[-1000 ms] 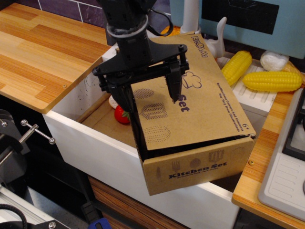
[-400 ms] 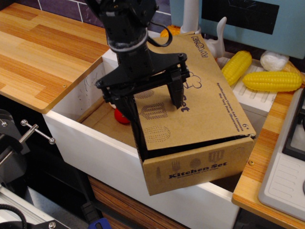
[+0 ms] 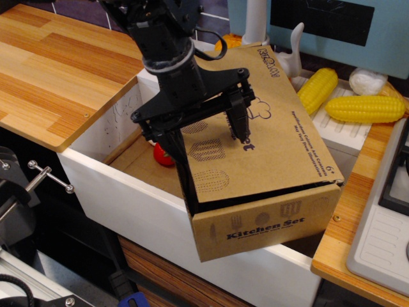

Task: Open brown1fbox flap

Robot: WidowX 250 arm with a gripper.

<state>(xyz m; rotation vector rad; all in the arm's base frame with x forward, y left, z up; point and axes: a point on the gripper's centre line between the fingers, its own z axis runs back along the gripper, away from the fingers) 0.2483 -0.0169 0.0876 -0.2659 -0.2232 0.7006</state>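
The brown1fbox is a brown carton printed "Kitchen Set"; it lies tilted in the white sink basin, its front end hanging over the basin's front wall. Its flap lies almost shut on top, with a dark gap above the short front panel. My black gripper is open at the flap's left side. One finger rests on the printed top. The other finger reaches down beside the flap's left edge, its tip hidden.
A red toy fruit lies in the basin left of the box. Two yellow corn cobs and a white bulb lie on the drainer behind. A wooden counter is at left, a stove edge at right, and a white tap behind.
My gripper has tilted and shifted a little to the right over the flap. The flap's far end has not moved. The box has stayed put.
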